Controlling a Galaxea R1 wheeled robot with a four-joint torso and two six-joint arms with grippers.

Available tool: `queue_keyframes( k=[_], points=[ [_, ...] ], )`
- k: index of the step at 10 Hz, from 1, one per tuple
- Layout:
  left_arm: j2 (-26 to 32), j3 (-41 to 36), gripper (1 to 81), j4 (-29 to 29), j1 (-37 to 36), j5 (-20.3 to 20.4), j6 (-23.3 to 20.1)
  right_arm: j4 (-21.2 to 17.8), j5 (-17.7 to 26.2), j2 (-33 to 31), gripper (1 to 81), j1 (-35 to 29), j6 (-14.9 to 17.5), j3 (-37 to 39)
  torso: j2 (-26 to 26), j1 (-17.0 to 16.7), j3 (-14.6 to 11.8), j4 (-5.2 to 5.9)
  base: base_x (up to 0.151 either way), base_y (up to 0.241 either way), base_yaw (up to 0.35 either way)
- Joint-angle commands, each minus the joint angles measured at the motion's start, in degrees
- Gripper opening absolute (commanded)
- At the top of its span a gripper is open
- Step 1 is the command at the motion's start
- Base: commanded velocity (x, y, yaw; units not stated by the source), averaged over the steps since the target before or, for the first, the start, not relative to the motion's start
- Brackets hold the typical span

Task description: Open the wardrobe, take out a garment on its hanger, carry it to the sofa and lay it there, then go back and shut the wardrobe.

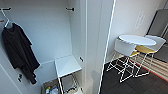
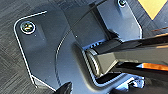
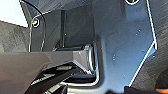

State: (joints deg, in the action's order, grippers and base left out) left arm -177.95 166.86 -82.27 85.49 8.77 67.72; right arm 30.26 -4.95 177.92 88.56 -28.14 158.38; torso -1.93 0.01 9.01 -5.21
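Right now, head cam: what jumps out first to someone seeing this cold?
The black shirt on a white hanger, hanging at the left inside the open wardrobe, stands out against the pale walls. Below it and to the right sits a small white shelf, with a bin of mixed items on the floor beside it. To the right of the wardrobe, a round white table stands with white chairs on dark carpet.
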Motion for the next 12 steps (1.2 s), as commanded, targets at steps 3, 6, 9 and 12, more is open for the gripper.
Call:
queue_keyframes(
  k=[3,6,9,12],
  points=[
    [-0.13,0.04,81.1,-0.52,-1.86,-2.17,-0.13,-0.2,2.4,0.44,81.1,-1.59,0.1,-0.1,0.0,0.0,0.0,0.0,0.0,0.0,0.288],
    [-0.22,0.04,81.1,-0.52,-1.86,-2.17,-0.13,-0.2,2.31,0.53,81.1,-1.67,0.1,-0.1,0.0,0.02,0.0,0.0,0.0,0.0,0.291],
    [-0.22,0.04,81.1,-0.52,-1.86,-2.17,-0.13,-0.2,2.31,0.53,81.1,-1.59,0.1,-0.1,0.0,0.0,0.0,0.0,0.0,0.0,0.238],
    [-0.22,0.04,81.1,-0.52,-1.86,-2.09,-0.13,-0.2,2.31,0.44,81.1,-1.59,0.1,-0.1,0.0,0.0,0.0,0.0,0.0,0.0,0.199]
  ],
)
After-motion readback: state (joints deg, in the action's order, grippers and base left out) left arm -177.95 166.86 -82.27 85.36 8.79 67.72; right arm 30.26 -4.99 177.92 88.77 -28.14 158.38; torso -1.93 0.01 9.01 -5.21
